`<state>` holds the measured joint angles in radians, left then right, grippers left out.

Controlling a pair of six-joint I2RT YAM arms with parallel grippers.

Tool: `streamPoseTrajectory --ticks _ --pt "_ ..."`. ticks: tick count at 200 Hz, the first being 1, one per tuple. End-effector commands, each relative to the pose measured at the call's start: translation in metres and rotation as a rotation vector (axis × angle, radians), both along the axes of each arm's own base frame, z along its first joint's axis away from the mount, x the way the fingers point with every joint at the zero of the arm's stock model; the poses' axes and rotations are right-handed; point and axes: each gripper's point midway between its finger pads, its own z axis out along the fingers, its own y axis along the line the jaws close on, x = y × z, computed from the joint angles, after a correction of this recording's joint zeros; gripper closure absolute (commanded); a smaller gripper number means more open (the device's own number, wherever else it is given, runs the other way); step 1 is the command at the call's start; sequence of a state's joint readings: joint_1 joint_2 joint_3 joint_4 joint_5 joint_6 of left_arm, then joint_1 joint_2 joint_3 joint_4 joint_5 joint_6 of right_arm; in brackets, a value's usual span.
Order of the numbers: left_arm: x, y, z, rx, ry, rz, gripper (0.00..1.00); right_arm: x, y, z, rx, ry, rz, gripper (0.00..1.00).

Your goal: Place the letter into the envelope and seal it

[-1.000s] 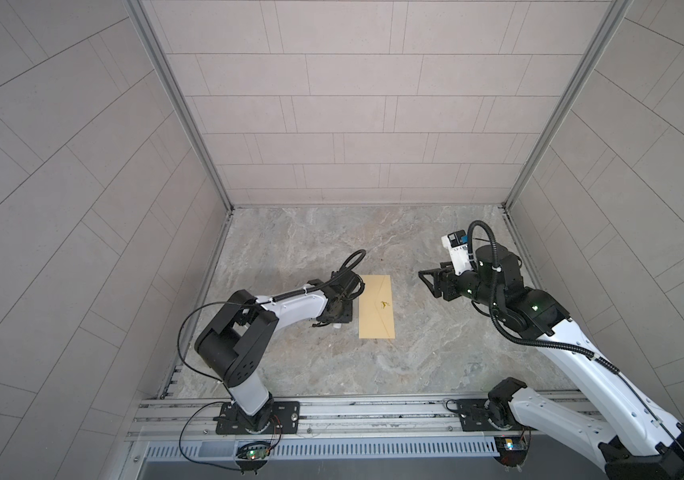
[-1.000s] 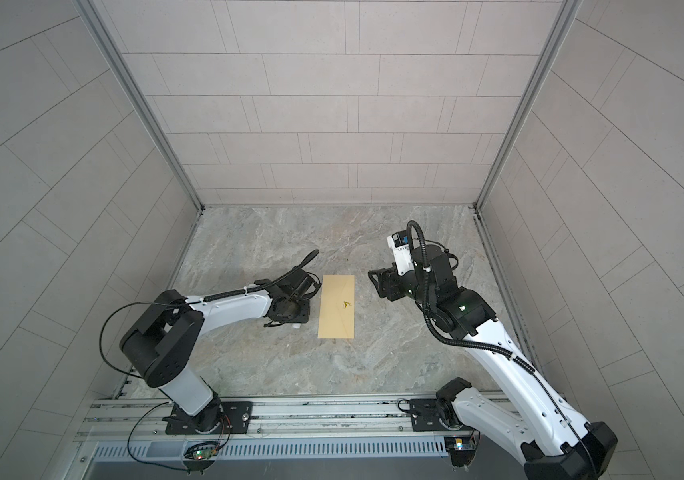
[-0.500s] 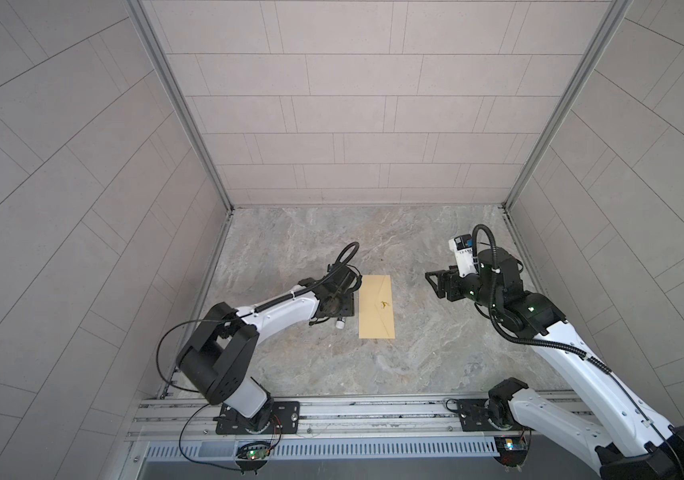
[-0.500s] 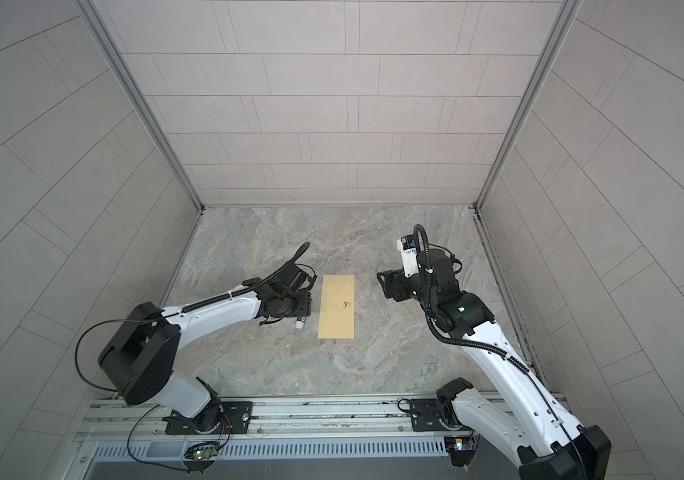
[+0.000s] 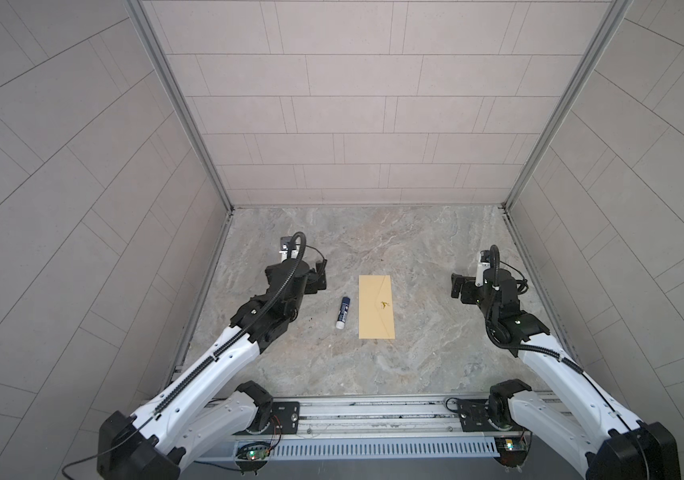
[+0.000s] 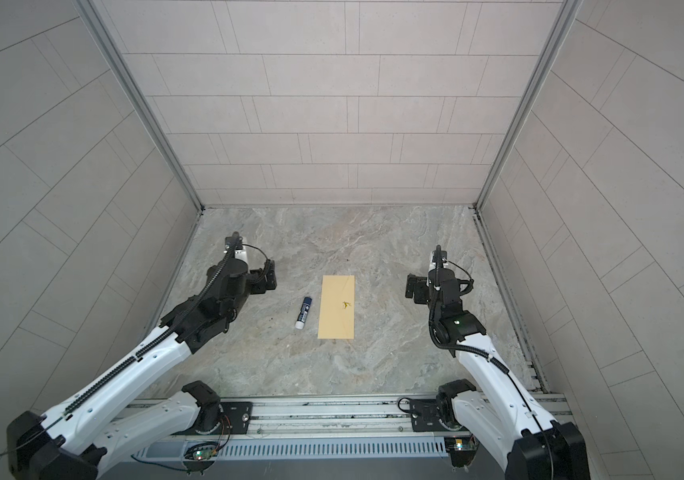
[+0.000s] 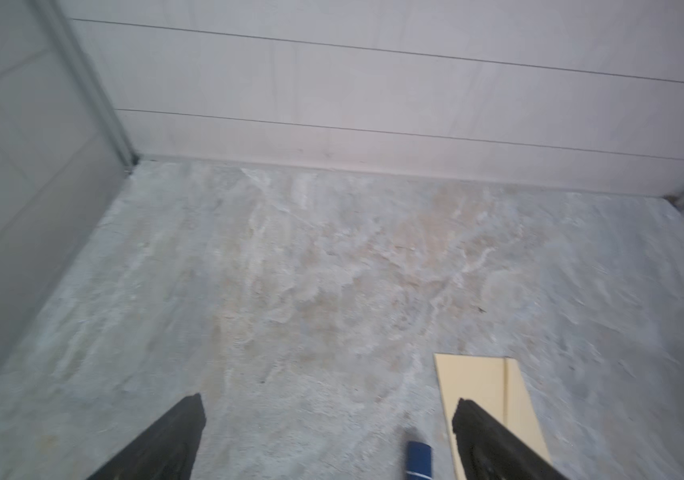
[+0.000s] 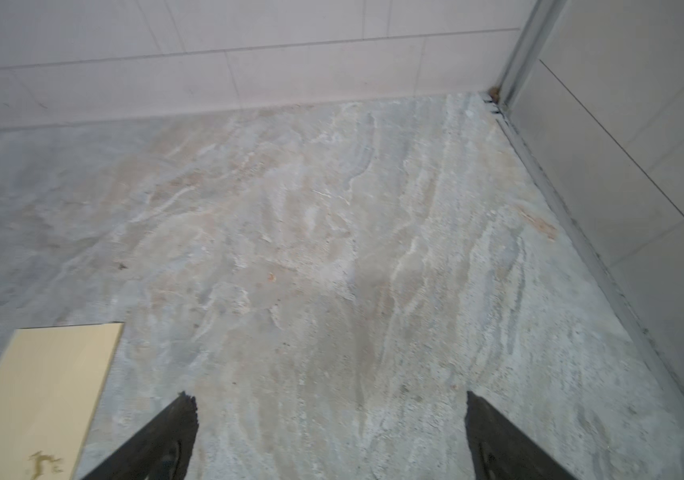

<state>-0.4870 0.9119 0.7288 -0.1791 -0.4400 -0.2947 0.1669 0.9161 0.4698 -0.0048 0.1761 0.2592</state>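
Envelope flat at worktop middle, long axis running front edge to back edge, flap down. Letter not visible; probably inside, can't confirm. Glue stick just beside envelope, on its left-edge side, roughly parallel. Left pincer spread apart, empty, slightly nearer envelope. Right pincer spread apart, empty, toward right edge. Neither touches anything.
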Motion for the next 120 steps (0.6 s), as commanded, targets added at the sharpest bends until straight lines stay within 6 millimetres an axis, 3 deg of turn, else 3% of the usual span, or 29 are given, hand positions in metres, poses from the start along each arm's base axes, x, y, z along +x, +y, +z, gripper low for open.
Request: streamPoseTrajectory --ticks 1,29,61,96,120 --pt "0.008 0.045 -0.012 0.137 -0.068 0.115 0.0 0.012 -0.027 0.011 -0.099 -0.16 -0.118 0.01" --pt "0.016 0.09 -0.05 0.101 -0.063 0.231 0.0 0.019 -0.039 -0.013 -0.189 -0.133 -0.145 0.0" --pt "0.031 0.115 -0.093 0.141 0.027 0.273 0.0 0.033 -0.041 -0.03 -0.254 -0.129 -0.132 0.0" --pt "0.042 0.121 -0.121 0.144 -0.004 0.285 0.0 0.052 -0.038 -0.026 -0.285 -0.171 -0.113 0.0" --pt "0.054 0.116 -0.121 0.175 -0.015 0.24 0.0 0.062 -0.033 -0.036 -0.254 -0.167 -0.076 0.0"
